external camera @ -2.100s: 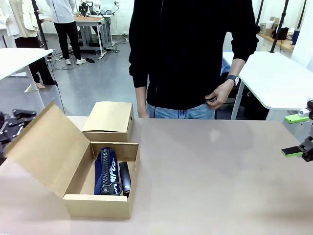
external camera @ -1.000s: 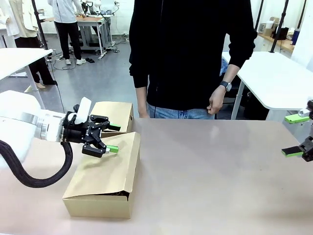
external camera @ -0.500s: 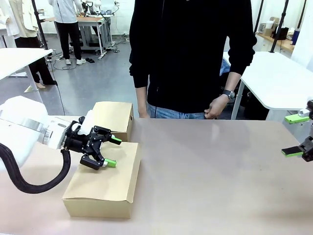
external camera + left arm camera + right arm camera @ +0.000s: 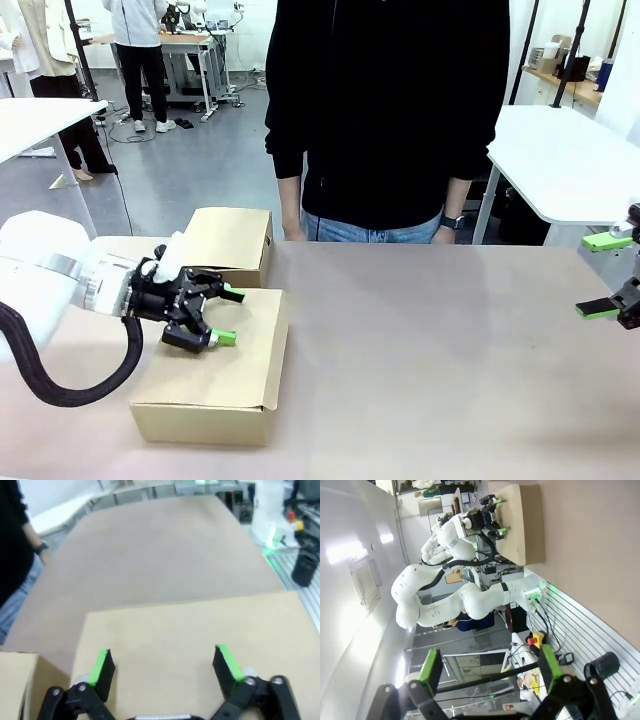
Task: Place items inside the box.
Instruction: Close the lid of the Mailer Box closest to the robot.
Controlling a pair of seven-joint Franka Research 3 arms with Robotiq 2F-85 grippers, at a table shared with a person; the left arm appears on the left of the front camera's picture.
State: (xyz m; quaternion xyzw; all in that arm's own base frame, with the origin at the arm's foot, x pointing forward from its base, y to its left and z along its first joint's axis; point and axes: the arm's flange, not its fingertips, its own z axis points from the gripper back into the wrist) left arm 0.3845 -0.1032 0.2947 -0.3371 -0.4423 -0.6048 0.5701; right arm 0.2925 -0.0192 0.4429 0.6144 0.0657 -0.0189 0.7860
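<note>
At the left of the table (image 4: 430, 340) the left gripper (image 4: 222, 315) reaches in from the left edge, its jaws spread apart and holding nothing, hovering right over the lid of the box (image 4: 215, 380). In the left wrist view both green pads (image 4: 102, 665) stand wide over the plain tan flap, one toward each side of it; whether they touch the cardboard cannot be told. The box lies closed, flap down flat, with its long axis running from the near edge of the table toward the person, a short end facing the camera. Just behind it, touching or nearly so, stands a smaller cardboard box (image 4: 228, 245), also shut. Behind the middle of the table stands a person (image 4: 385, 110) in a black top, arms hanging down. At the far right the right gripper (image 4: 608, 278) hangs with its jaws fully apart and empty, well away from the box.
</note>
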